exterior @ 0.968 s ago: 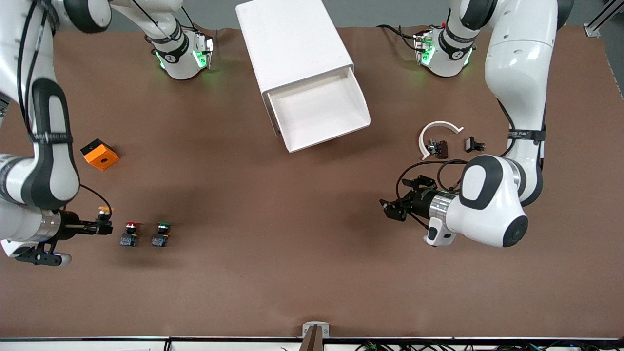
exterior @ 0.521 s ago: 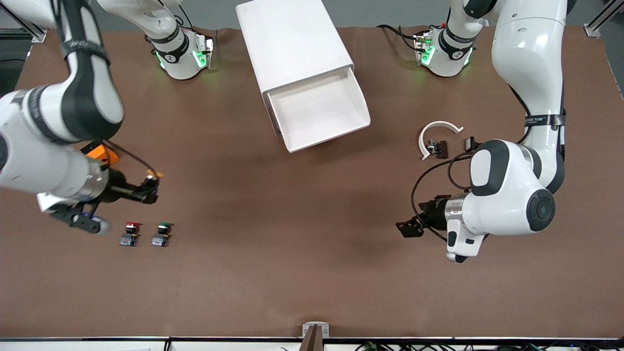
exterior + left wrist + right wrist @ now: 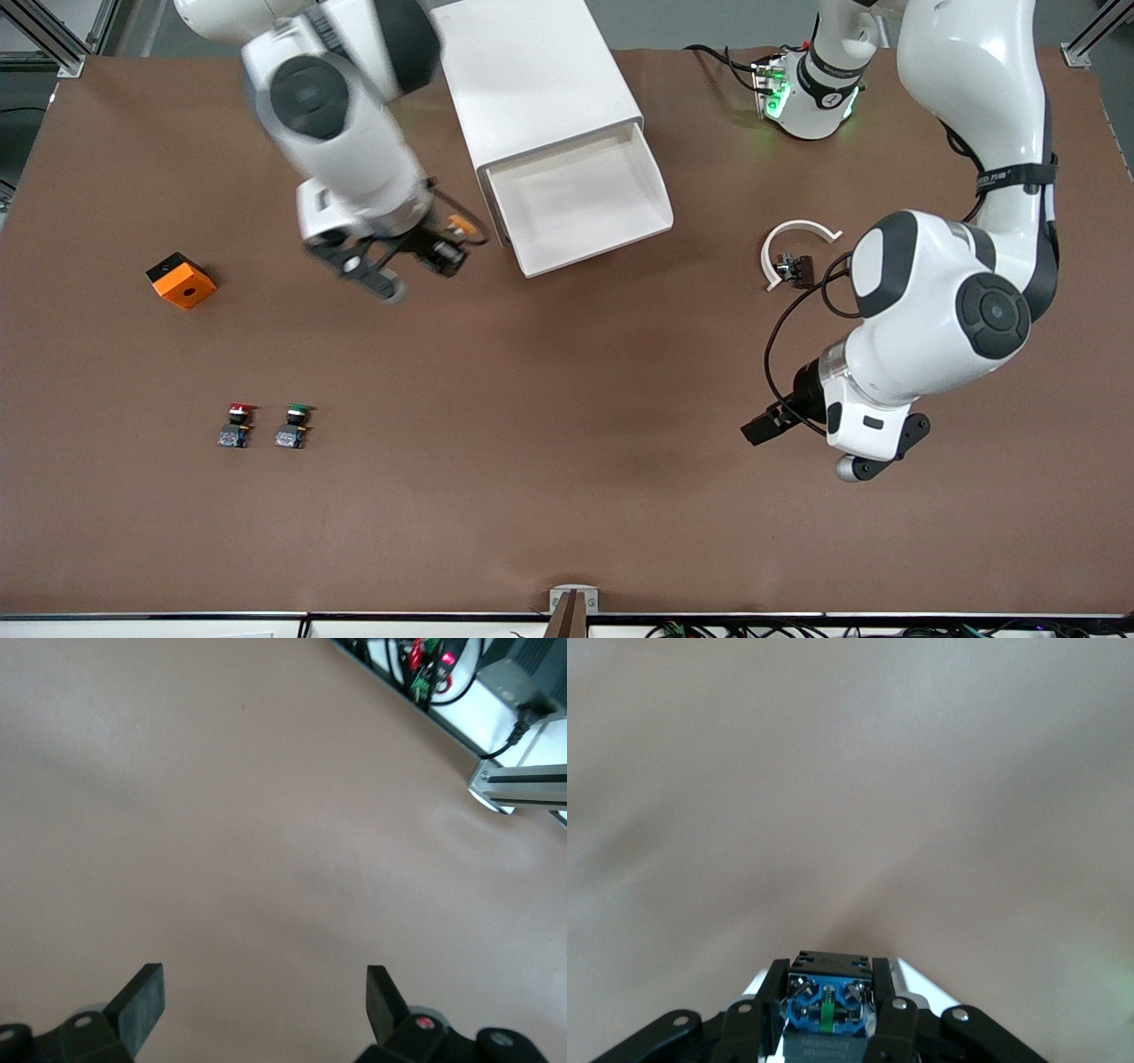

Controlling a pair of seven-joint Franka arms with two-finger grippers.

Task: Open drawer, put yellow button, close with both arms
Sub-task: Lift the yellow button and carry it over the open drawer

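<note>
The drawer (image 3: 585,199), uppermost in the white cabinet (image 3: 532,71), stands pulled open and looks empty. My right gripper (image 3: 452,244) is shut on the yellow button (image 3: 462,232) and holds it in the air beside the open drawer, toward the right arm's end. In the right wrist view the button's blue base (image 3: 828,1001) sits between the fingers. My left gripper (image 3: 762,430) is open and empty, high over bare table toward the left arm's end; its fingertips (image 3: 142,1001) show wide apart.
A red-capped button (image 3: 236,425) and a green-capped button (image 3: 292,425) stand side by side nearer the camera. An orange block (image 3: 181,280) lies toward the right arm's end. A white curved piece (image 3: 793,244) with small black parts lies near the left arm.
My right gripper has carried the yellow button up from beside the red and green buttons to beside the open drawer. My left gripper has drawn back nearer the camera.
</note>
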